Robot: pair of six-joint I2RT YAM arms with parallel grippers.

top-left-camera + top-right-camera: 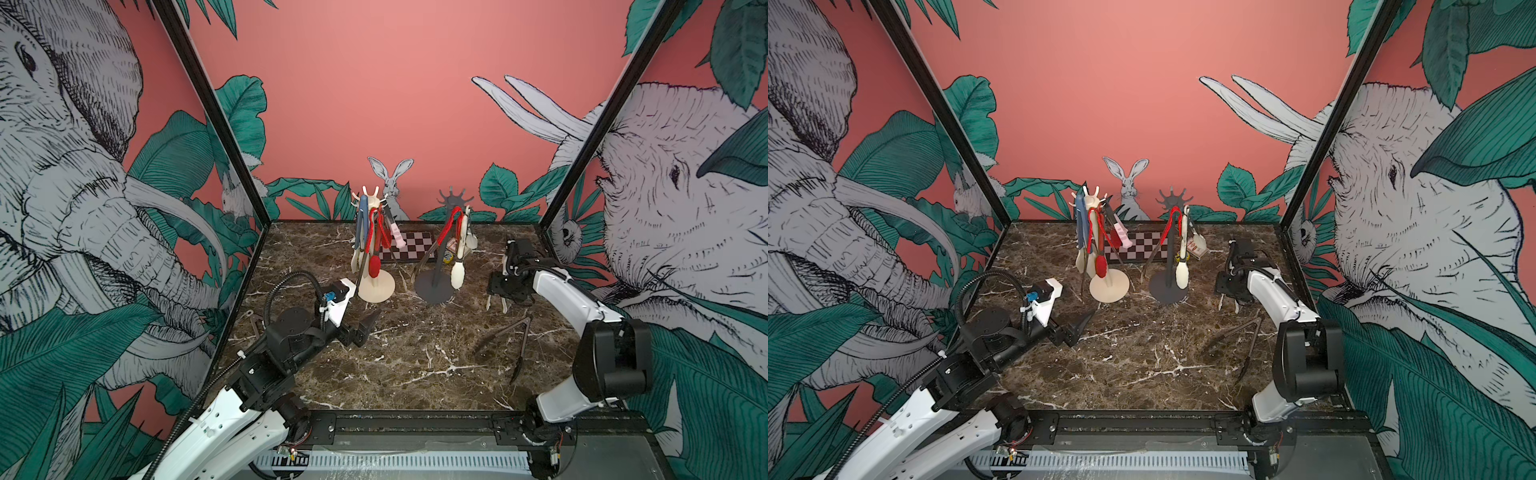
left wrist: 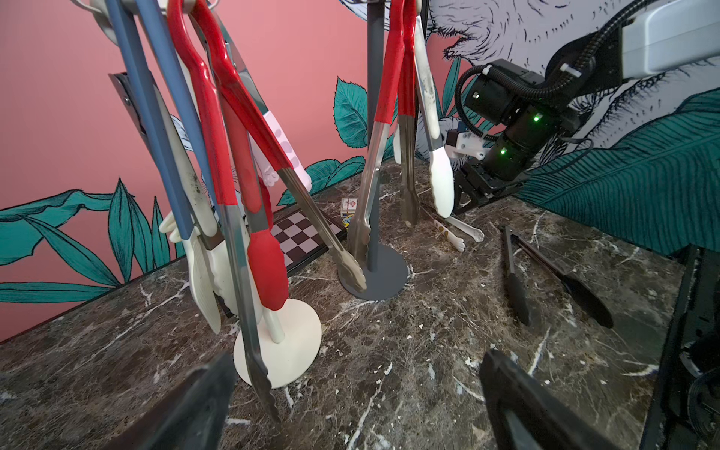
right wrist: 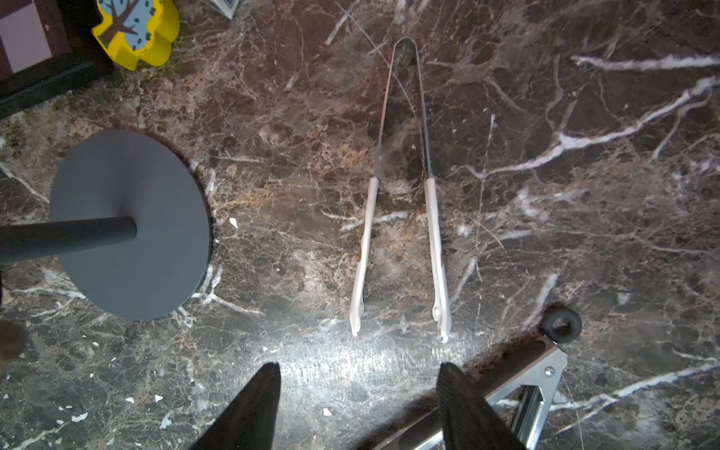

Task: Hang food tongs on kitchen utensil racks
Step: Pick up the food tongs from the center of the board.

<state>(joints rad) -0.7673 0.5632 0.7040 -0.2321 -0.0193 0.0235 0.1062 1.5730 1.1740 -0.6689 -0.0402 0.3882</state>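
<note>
Several food tongs hang from the cream rack (image 1: pixel 376 289), among them a blue pair (image 1: pixel 363 220) and a red-tipped pair (image 1: pixel 375 266). The dark grey rack (image 1: pixel 434 291) carries red-handled tongs (image 1: pixel 446 226) and a cream pair (image 1: pixel 457 274). Slim metal tongs with cream tips (image 3: pixel 401 195) lie flat on the marble to the right of the grey base (image 3: pixel 117 175). My right gripper (image 3: pixel 358 368) hovers open just past their tips, holding nothing. Black tongs (image 1: pixel 521 345) lie nearer the front on the right. My left gripper (image 2: pixel 358 356) is open and empty, in front of the cream base (image 2: pixel 288 350).
A black-and-white checkered board (image 1: pixel 409 245) lies behind the racks, with a yellow tree-shaped block (image 3: pixel 136 31) and a small box (image 2: pixel 349 206) beside it. The hinge end of the black tongs (image 3: pixel 545 362) sits close to my right finger. Patterned walls enclose the marble table on three sides.
</note>
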